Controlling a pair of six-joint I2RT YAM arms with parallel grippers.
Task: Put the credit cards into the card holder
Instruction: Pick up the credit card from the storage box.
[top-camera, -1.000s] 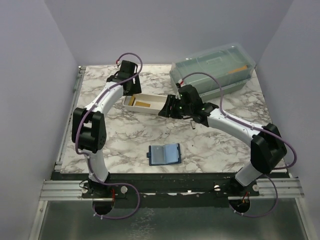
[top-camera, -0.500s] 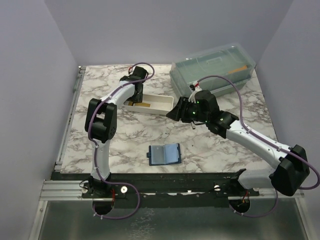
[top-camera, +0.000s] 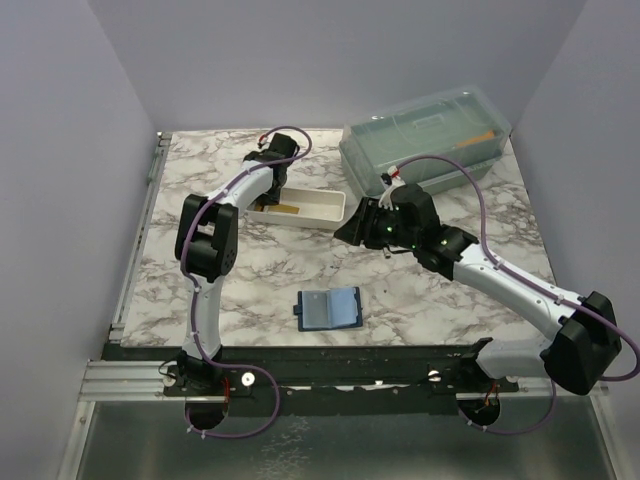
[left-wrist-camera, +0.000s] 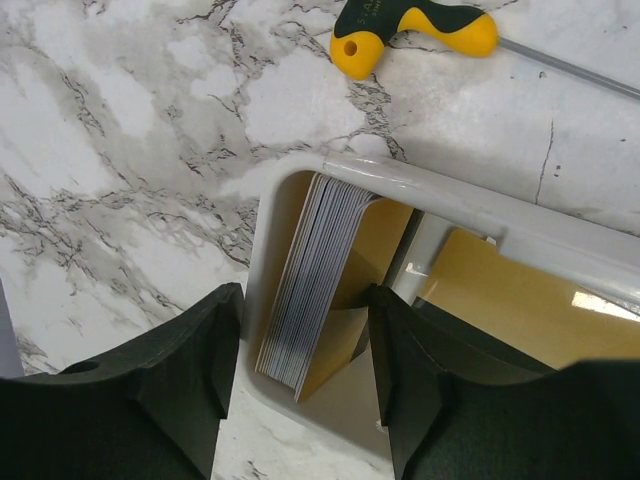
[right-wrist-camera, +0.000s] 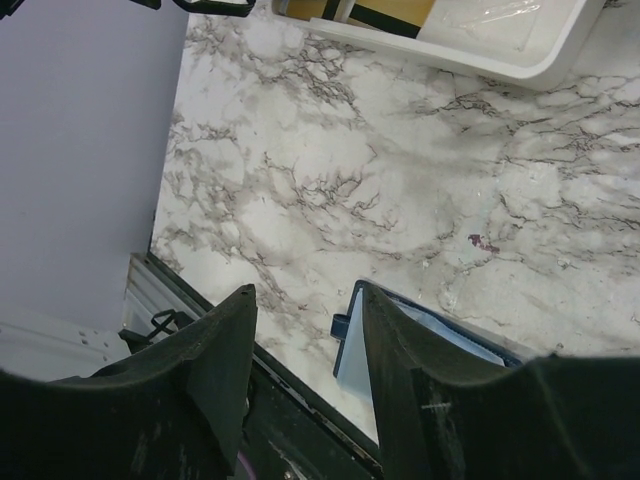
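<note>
- The left gripper (left-wrist-camera: 302, 312) has been moved over the credit cards (left-wrist-camera: 315, 270), stacked in the left end of the far white tray (left-wrist-camera: 450, 195).
- Its jaws have been narrowed but are still apart, so no card is held yet.
- The card holder (top-camera: 329, 309) is left open, near.

White tray (top-camera: 320, 206) holding tan-yellow cards (left-wrist-camera: 312, 275), on grey-veined white marble table (top-camera: 260, 270). Near the tray: yellow-and-black screwdriver handle (left-wrist-camera: 410, 32), translucent green box (top-camera: 430, 135). Farther off: navy card holder (top-camera: 330, 309), grey-blue pockets.

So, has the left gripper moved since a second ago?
Yes. The left gripper has come down over the left end of the long white plastic tray.
</note>
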